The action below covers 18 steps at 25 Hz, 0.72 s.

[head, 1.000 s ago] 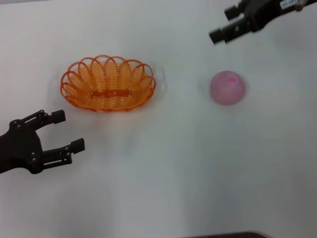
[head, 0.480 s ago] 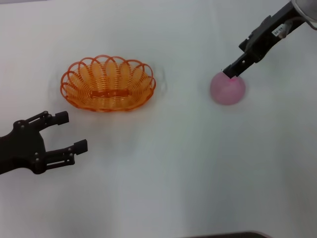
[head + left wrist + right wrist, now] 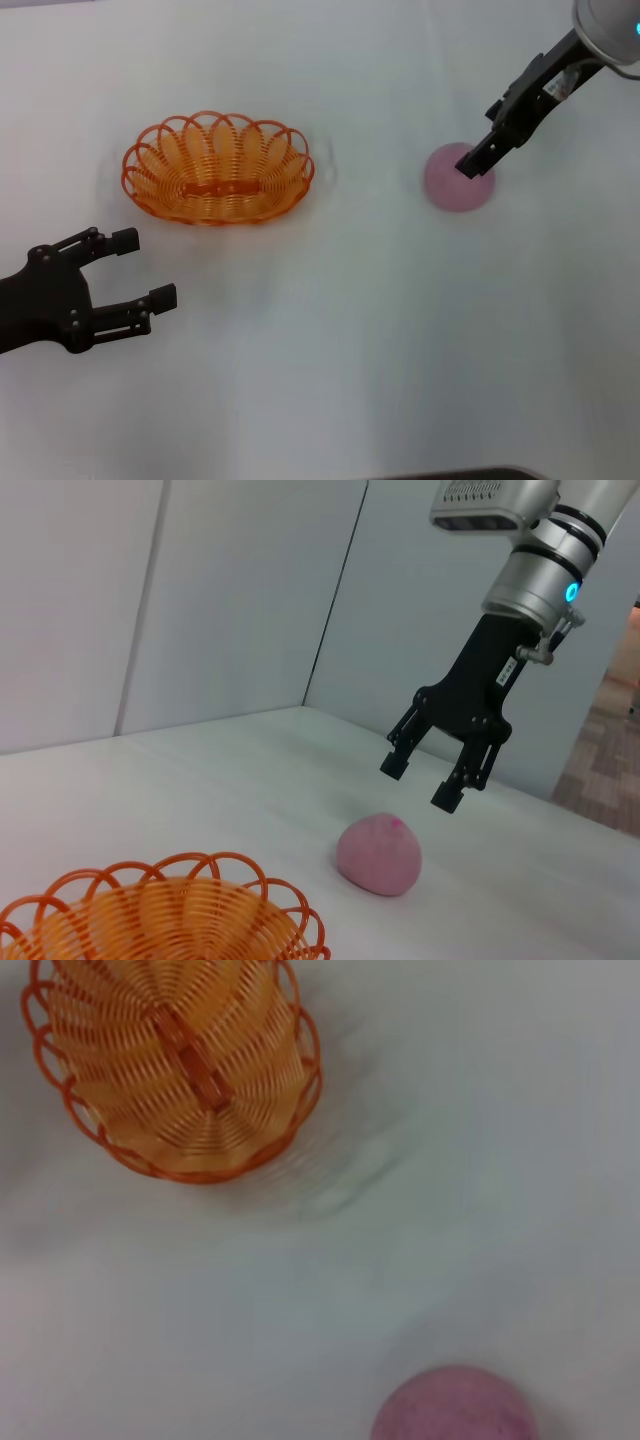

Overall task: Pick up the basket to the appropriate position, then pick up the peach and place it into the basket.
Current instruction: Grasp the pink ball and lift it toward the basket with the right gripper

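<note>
Two open fingers are being held spread on the left gripper (image 3: 140,268), low over the table (image 3: 330,330) near the robot, just short of the basket (image 3: 218,168). Farther off, the peach (image 3: 455,185) is being hovered over by the right gripper (image 3: 420,780), fingers apart, not touching it.

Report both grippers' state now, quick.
Left gripper: open, holding nothing, near the basket.
Right gripper: open, empty, above the peach.
</note>
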{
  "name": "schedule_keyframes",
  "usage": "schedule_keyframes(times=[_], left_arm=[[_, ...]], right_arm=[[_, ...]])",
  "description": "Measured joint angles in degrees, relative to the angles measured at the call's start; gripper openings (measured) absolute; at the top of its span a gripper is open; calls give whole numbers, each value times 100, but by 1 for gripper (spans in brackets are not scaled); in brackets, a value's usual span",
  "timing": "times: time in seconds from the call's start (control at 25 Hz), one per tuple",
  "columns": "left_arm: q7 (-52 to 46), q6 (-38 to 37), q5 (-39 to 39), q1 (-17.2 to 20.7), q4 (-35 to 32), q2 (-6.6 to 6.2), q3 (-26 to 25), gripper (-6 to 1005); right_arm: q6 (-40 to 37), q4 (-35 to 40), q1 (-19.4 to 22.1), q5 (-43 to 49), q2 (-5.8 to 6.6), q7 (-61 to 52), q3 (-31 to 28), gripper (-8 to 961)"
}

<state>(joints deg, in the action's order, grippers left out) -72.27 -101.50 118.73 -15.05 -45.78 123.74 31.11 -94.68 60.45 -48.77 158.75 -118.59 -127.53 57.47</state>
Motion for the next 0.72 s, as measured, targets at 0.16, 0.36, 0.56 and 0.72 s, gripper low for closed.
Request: schedule_keyframes(times=[0.16, 0.36, 0.56, 0.72], left_arm=[[-9, 0, 1, 2, 0, 0, 0, 908], [-9, 3, 2, -5, 9, 1, 27, 908], [-8, 76, 97, -46, 147, -8, 43, 908], [-8, 93, 151, -64, 157, -8, 44, 908]], right_arm=[[201, -171, -10, 3, 2, 7, 64, 914], [506, -532, -76, 6, 5, 73, 102, 914], [891, -1040, -142, 0, -9, 231, 109, 914], [1061, -1265, -175, 1, -9, 286, 122, 915]])
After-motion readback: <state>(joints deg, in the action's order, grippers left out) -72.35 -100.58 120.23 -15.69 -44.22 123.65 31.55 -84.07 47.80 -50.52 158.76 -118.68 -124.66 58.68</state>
